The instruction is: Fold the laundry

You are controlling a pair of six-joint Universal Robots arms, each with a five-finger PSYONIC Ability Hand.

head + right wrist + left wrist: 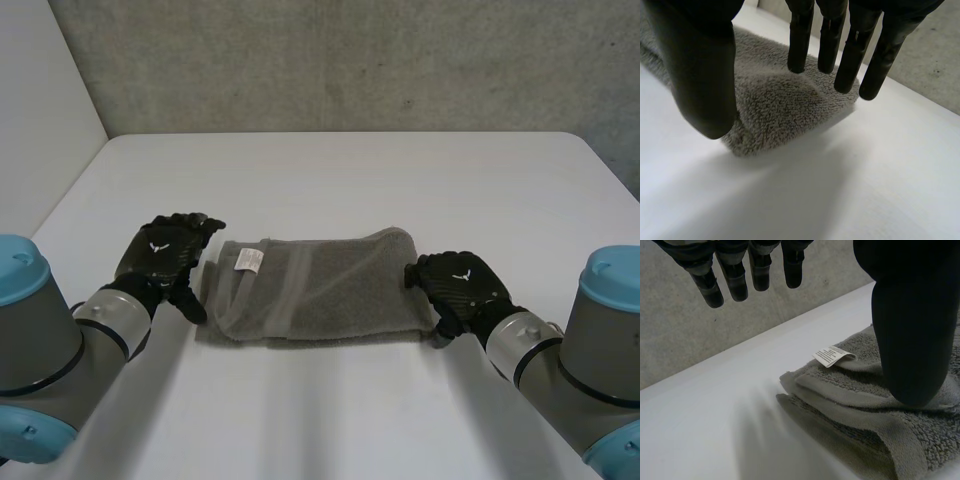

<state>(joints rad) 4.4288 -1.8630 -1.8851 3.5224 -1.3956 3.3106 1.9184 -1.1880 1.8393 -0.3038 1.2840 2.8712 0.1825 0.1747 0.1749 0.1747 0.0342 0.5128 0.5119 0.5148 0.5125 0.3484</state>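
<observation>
The left hand (165, 255) sits at the towel's left end and the right hand (462, 285) at its right end in the head view. The towel (330, 290) is grey terry folded into a long band, with a white label (248, 260) near its left end. It lies in the middle of the white table (350, 170), with a concrete wall (350, 60) behind. In the left wrist view the fingers (735, 280) hang straight and spread above the table (715, 410). The thumb (910, 340) is over the stacked towel layers (850, 395), beside the label (832, 356). In the right wrist view the straight fingers (800, 40) hover over the towel's rounded end (780, 110) and hold nothing. The thumb (705, 75) is beside its edge.
</observation>
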